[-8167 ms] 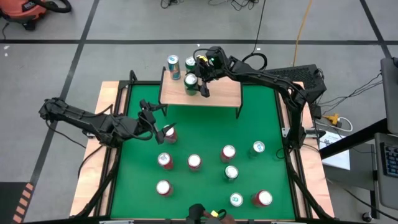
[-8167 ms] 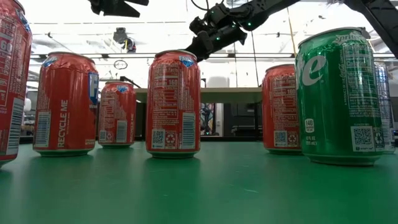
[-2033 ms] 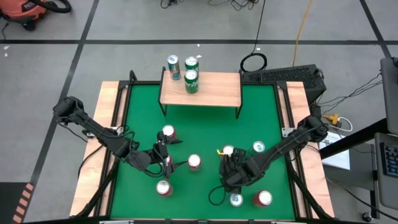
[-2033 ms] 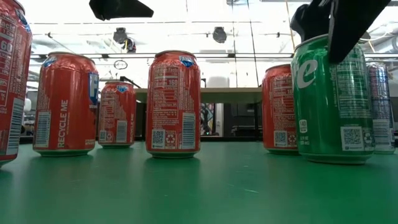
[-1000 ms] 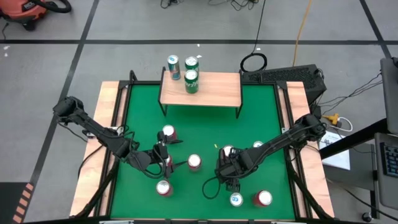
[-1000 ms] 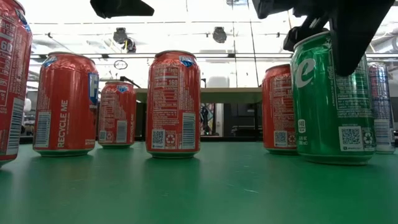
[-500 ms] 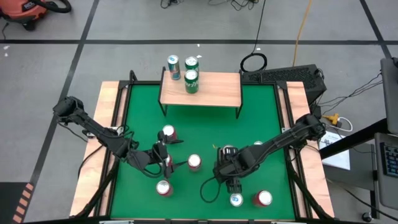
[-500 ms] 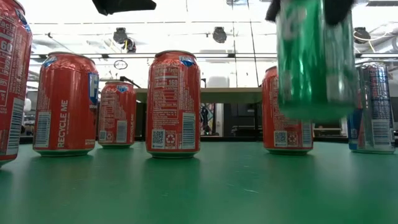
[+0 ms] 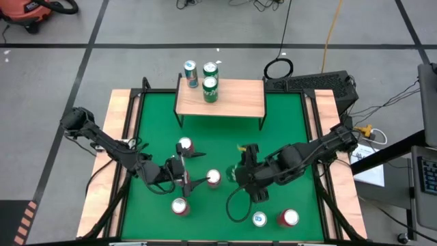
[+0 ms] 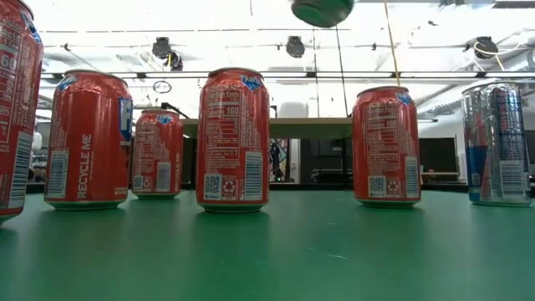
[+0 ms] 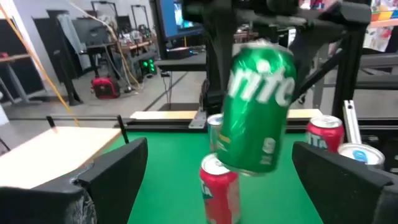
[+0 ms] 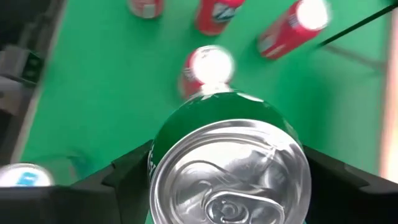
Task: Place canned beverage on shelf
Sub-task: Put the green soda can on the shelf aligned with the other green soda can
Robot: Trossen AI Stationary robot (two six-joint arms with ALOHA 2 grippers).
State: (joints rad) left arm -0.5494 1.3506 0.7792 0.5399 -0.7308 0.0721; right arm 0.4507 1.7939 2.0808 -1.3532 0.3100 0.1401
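My right gripper (image 9: 240,172) is shut on a green can (image 11: 258,112) and holds it in the air over the middle of the green table (image 9: 225,140). Only the can's bottom (image 10: 322,10) shows in the low view. The shelf (image 9: 232,101), a light wooden top on black legs, stands at the table's far edge with a green can (image 9: 210,89) upright on it. Two more cans (image 9: 190,72) stand at its far edge. My left gripper (image 9: 188,179) is open and empty, left of the lifted can; its fingers (image 11: 112,174) frame the can from a distance. My right gripper pinches the green can's upper side wall (image 12: 165,140) between its two fingers (image 12: 127,174), one on each side just below the top rim. The fingers come from above, pointing down. The can hangs below them, clear of the table and slightly tilted.
Red cans stand on the green table (image 9: 184,145) (image 9: 214,178) (image 9: 181,205) (image 9: 290,217), and a blue-and-white can (image 9: 259,219) stands near the front edge. A silver-and-blue can (image 10: 497,142) shows at the right of the low view. The table has wooden side rails (image 9: 116,137).
My right gripper has risen with the green can and gone toward the table's far edge and a little left. The can, standing on the table a second ago, is now lifted clear, and only its bottom remains at the top of the low view.
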